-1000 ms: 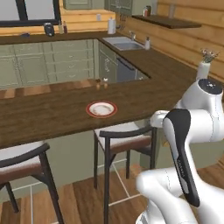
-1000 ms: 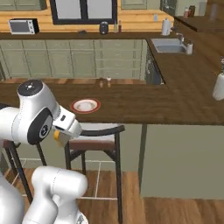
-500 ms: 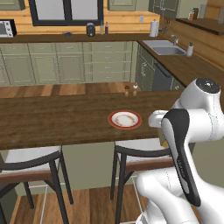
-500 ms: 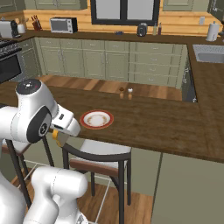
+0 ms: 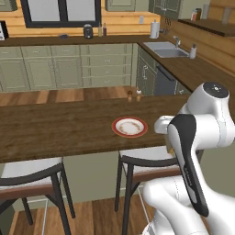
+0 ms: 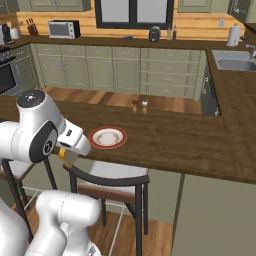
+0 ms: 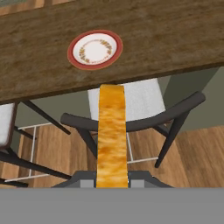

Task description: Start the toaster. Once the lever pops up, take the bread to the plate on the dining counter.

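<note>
Since the earlier frames the whole scene has slid sideways in both base views, so the base has moved, and the plate (image 5: 130, 126) now sits nearer the arm on the dining counter (image 5: 55, 128). The gripper (image 7: 112, 180) is clamped on the bread (image 7: 112, 135), seen edge-on between its fingertips, over a stool (image 7: 131, 117) short of the counter edge and the plate beyond

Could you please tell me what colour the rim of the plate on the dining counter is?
Red-orange, around a pale centre; the plate shows best in the hand view.
</note>
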